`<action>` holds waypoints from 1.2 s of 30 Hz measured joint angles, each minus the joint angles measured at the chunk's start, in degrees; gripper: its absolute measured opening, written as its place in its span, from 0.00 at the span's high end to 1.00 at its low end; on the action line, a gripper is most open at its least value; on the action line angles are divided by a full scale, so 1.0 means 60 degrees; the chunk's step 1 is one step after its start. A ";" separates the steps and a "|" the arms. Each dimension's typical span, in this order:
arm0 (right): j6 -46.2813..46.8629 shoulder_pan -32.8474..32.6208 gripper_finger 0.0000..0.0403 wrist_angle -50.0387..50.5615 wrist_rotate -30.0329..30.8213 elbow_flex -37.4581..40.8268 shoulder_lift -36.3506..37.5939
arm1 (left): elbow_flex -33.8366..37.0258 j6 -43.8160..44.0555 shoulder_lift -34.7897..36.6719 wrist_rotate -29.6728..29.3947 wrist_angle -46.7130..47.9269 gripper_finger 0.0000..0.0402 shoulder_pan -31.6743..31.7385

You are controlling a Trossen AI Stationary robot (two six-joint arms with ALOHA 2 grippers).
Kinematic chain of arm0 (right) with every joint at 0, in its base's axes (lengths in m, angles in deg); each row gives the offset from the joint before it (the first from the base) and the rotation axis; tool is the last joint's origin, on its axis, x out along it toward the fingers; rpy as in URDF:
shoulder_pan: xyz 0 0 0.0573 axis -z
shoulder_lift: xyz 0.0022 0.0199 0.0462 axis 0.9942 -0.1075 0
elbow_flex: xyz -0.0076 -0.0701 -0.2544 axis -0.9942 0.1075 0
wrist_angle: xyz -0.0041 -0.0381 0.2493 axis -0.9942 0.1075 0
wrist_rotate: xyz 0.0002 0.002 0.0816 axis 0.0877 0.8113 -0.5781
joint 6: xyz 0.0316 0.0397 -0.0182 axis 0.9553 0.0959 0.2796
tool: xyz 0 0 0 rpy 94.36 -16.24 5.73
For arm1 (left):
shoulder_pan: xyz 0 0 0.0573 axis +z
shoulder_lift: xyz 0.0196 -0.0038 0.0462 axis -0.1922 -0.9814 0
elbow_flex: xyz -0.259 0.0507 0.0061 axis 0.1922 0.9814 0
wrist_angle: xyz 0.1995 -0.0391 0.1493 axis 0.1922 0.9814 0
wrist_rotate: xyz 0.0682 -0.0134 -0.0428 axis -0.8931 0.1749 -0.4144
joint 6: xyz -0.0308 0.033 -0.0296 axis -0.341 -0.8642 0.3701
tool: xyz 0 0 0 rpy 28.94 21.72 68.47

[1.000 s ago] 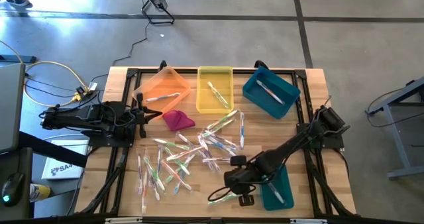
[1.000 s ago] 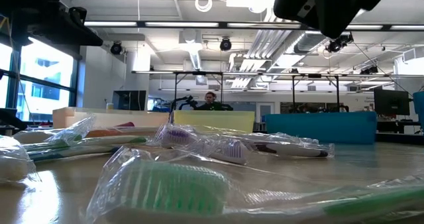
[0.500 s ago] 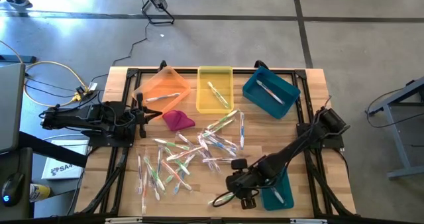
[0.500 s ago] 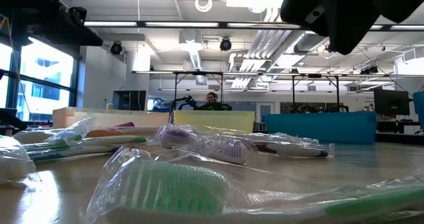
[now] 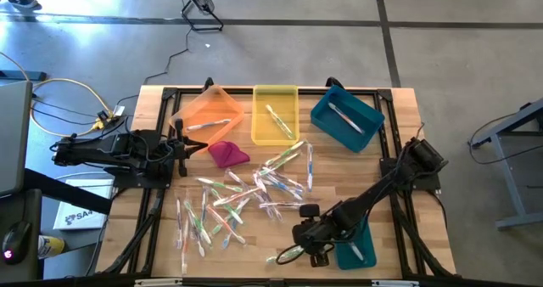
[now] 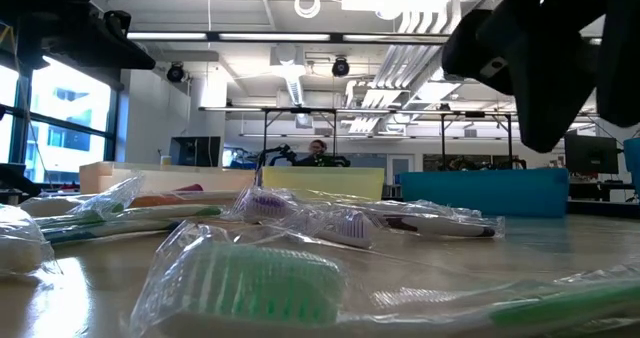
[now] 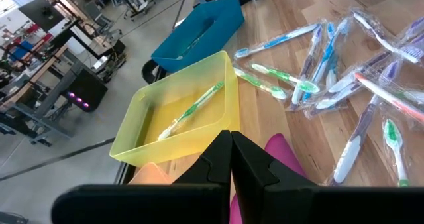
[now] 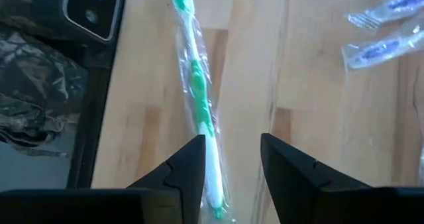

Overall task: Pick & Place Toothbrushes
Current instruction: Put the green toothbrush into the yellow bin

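A: Item 1, toothbrushes [image 5: 246, 198] – loc?
B: Loose spread mid-tabletop [image 5: 153, 236], dozens, each in clear wrap. One green/white toothbrush [image 8: 199, 111] lies apart, approx 6 o'clock of the pile, at the near edge. One each already in orange bin [image 5: 208, 113], yellow bin [image 5: 274, 115] and the teal bin [image 5: 344, 117] at 12–1 o'clock.
A: Grippers?
B: Right gripper [image 8: 228, 164] over that green/white one, jaws apart, straddling the handle, nothing held. Left gripper [image 7: 230, 164] parked approx 9 o'clock, jaws shut, empty, next to magenta cloth [image 5: 227, 154].
A: Handling notes?
B: Judged light, stiff stick inside slick, crinkly film; prob. slides or twists if nipped at the wrap only. Take mid-handle, across the narrow width, jaws low to the wood.
A: Labels, writing?
B: None legible on brushes or bins. White box [image 5: 75, 215] off the tabletop's 8 o'clock side has print, letters 'SA' readable.
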 joint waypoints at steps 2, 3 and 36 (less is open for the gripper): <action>0.0000 -0.0094 0.66 -0.0174 0.0129 0.0006 0.0000 | 0.0000 0.0000 0.0000 0.0000 0.0000 0.99 0.0001; -0.0004 -0.0152 0.66 -0.0236 0.0205 0.0006 0.0004 | 0.0000 0.0000 0.0000 0.0002 0.0000 0.99 0.0002; 0.0329 -0.0717 0.66 -0.0121 0.0705 -0.0304 -0.1249 | 0.0000 0.0007 0.0000 0.0000 0.0073 0.99 -0.0002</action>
